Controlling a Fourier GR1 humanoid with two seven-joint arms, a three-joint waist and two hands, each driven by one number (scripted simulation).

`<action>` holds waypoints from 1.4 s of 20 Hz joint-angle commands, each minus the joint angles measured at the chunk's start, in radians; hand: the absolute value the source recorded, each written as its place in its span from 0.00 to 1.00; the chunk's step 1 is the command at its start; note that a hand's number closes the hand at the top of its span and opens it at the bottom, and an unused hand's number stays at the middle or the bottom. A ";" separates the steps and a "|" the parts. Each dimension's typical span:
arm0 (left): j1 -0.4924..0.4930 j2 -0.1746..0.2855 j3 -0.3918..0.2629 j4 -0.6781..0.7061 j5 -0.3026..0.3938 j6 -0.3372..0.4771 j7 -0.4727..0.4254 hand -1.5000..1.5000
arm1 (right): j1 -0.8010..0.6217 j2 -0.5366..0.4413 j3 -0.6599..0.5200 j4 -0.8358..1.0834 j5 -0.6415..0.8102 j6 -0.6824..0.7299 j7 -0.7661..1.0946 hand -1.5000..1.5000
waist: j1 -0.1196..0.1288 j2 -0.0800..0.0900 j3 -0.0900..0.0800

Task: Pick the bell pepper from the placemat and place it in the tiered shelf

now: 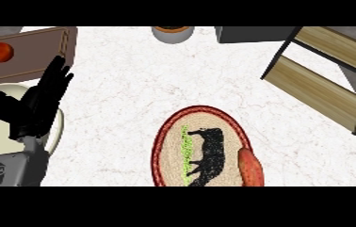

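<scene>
An oval woven placemat (pixel 171 141) with a red rim and a black animal figure lies at the lower middle of the counter. The bell pepper (pixel 250 167), orange-red and elongated from this angle, rests on the placemat's right rim. The tiered shelf (pixel 313 87), with wooden boards in a dark frame, stands at the upper right, well apart from the pepper. My left hand (pixel 38 103) rests open at the left edge with its fingers up, far from the placemat and holding nothing. My right hand does not show.
A brown board (pixel 38 49) lies at the top left with a red-orange thing (pixel 4 52) at its edge. A cream plate (pixel 57 127) sits partly under my left hand. A grey cup (pixel 172 34) stands at the top middle, and a grey block (pixel 250 34) is beside the shelf.
</scene>
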State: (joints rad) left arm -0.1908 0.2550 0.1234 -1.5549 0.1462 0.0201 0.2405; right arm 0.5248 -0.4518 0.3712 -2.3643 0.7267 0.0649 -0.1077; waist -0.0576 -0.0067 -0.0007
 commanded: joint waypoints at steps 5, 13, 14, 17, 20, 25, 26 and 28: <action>-0.009 -0.015 -0.015 0.011 -0.008 -0.002 -0.018 0.50 | -0.011 -0.005 -0.305 -0.231 -0.275 0.095 0.117 1.00 | 0.012 0.007 -0.002; -0.058 -0.006 -0.025 0.002 -0.030 0.022 0.037 0.50 | -0.205 -0.019 -0.631 -0.049 -0.488 0.200 0.187 1.00 | 0.022 0.003 0.000; -0.010 -0.033 -0.044 0.009 -0.034 0.006 -0.025 0.50 | -0.240 -0.039 -0.688 -0.013 -0.537 0.217 0.200 1.00 | 0.030 0.004 -0.002; -0.032 -0.023 -0.025 0.035 -0.004 -0.019 -0.025 0.50 | -0.363 -0.098 -0.828 0.141 -0.722 0.250 0.248 1.00 | 0.051 0.009 -0.001; -0.047 -0.011 -0.017 0.023 -0.004 -0.017 -0.012 0.50 | -0.467 -0.229 -0.991 0.324 -0.869 0.305 0.259 1.00 | 0.058 0.008 -0.001; 0.004 -0.023 -0.024 0.026 -0.006 -0.035 -0.049 0.50 | -0.548 -0.391 -1.098 0.694 -0.951 0.440 0.132 1.00 | 0.071 0.010 0.001; -0.060 -0.033 -0.045 0.030 -0.024 -0.014 -0.006 0.50 | -0.593 -0.424 -1.075 0.779 -0.914 0.446 0.097 1.00 | 0.072 0.012 0.002; -0.069 -0.017 -0.033 0.031 -0.029 -0.014 0.009 0.50 | -0.643 -0.478 -1.078 0.883 -0.903 0.474 0.071 1.00 | 0.071 0.010 0.001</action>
State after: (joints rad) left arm -0.2450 0.2346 0.0937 -1.5163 0.1268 0.0037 0.2314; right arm -0.0279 -0.8313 -0.6808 -1.7079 -0.1801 0.4830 0.0341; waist 0.0051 0.0025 0.0000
